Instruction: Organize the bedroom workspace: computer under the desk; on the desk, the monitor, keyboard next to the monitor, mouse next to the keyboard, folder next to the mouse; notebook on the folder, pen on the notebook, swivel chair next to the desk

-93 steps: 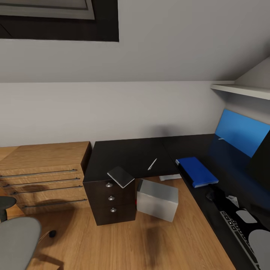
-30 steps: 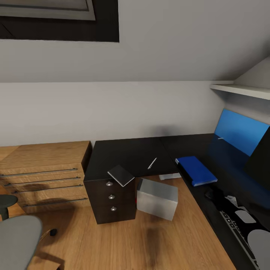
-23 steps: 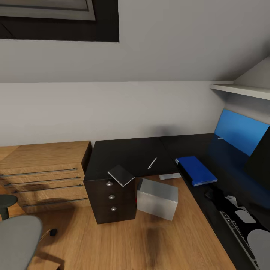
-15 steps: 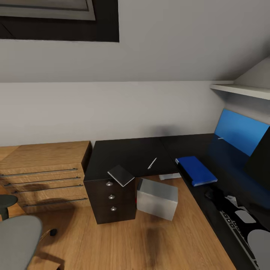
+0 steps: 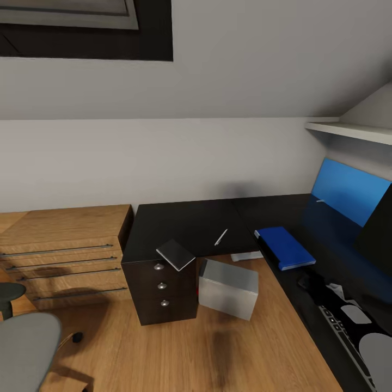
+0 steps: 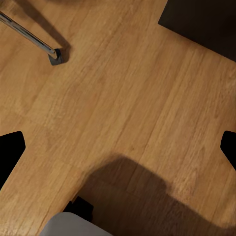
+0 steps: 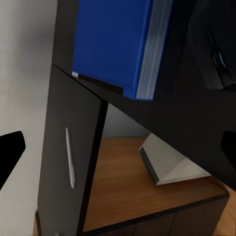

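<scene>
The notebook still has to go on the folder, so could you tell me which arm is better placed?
Probably the right: its wrist view faces the desk, folder and pen. The left wrist view faces bare floor.

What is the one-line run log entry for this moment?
folder, pen: on desk | notebook: at desk corner | computer: on floor | left gripper: open | right gripper: open

Blue folder [image 5: 285, 248] flat on black desk [image 5: 185, 226]
</scene>
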Controlling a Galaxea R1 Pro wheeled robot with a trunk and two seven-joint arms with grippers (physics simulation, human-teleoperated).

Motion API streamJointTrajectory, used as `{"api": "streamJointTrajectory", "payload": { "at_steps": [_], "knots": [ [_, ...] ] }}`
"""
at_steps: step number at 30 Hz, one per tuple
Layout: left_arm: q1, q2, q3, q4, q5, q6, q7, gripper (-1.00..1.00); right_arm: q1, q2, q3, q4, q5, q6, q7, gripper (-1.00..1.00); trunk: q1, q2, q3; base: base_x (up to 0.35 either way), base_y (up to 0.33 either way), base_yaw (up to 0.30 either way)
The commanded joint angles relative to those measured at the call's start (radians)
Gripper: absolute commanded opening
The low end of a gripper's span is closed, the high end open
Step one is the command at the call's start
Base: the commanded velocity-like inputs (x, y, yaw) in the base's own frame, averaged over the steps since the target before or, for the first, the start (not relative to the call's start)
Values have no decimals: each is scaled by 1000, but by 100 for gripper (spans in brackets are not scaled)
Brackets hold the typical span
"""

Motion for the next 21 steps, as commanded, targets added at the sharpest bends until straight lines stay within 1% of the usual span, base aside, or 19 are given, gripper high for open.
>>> {"api": "streamJointTrajectory", "payload": {
  "at_steps": [1, 4, 12, 15, 21],
  "knots": [
    [0, 0, -3, 0, 10, -3, -2, 100, -1, 0, -5, 0, -5, 8, 5, 100, 0, -1, -1, 0, 0, 0],
    [0, 0, -3, 0, 10, -3, -2, 100, -1, 3, -5, 1, -5, 5, 18, 100, 0, -1, -1, 0, 0, 0],
    [0, 0, -3, 0, 10, -3, -2, 100, -1, 21, -6, -3, -1, -6, 35, 100, 0, -1, -4, 0, 0, 11],
    [0, 0, -3, 0, 10, -3, -2, 100, -1, 23, -6, -3, -1, -14, 40, 100, 0, -1, -6, 0, 0, 52],
    [0, 0, -3, 0, 10, -3, -2, 100, -1, 23, -7, -3, -1, -15, 70, 100, 0, -1, -8, 0, 0, 19]
  ]
}}
